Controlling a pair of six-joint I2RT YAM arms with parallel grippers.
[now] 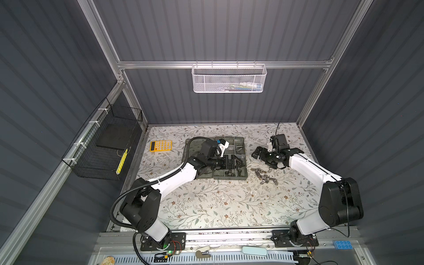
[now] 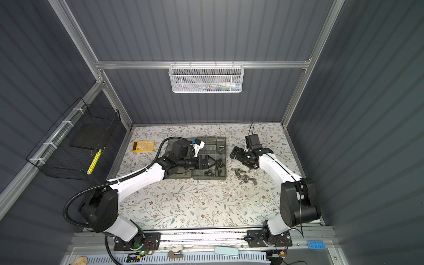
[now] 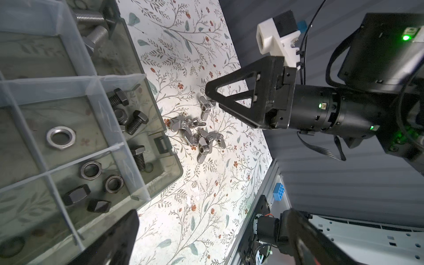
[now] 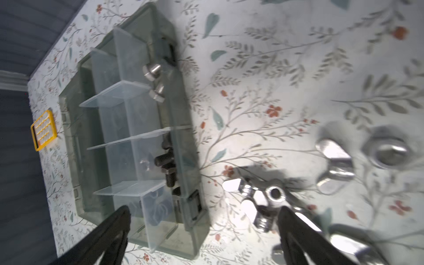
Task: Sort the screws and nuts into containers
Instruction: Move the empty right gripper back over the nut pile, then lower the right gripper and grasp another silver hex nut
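So the right hand [image 4: 204,212] hangs spread wide and empty right by the loose nuts [image 4: 274,192] on the worktop [image 4: 252,68] beside the containers [image 4: 119,94], I'd guess lining up a grab.

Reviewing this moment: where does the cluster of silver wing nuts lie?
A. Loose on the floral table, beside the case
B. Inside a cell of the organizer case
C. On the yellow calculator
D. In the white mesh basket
A: in a top view the wing nuts lie as a loose cluster on the floral table, just outside the organizer case.
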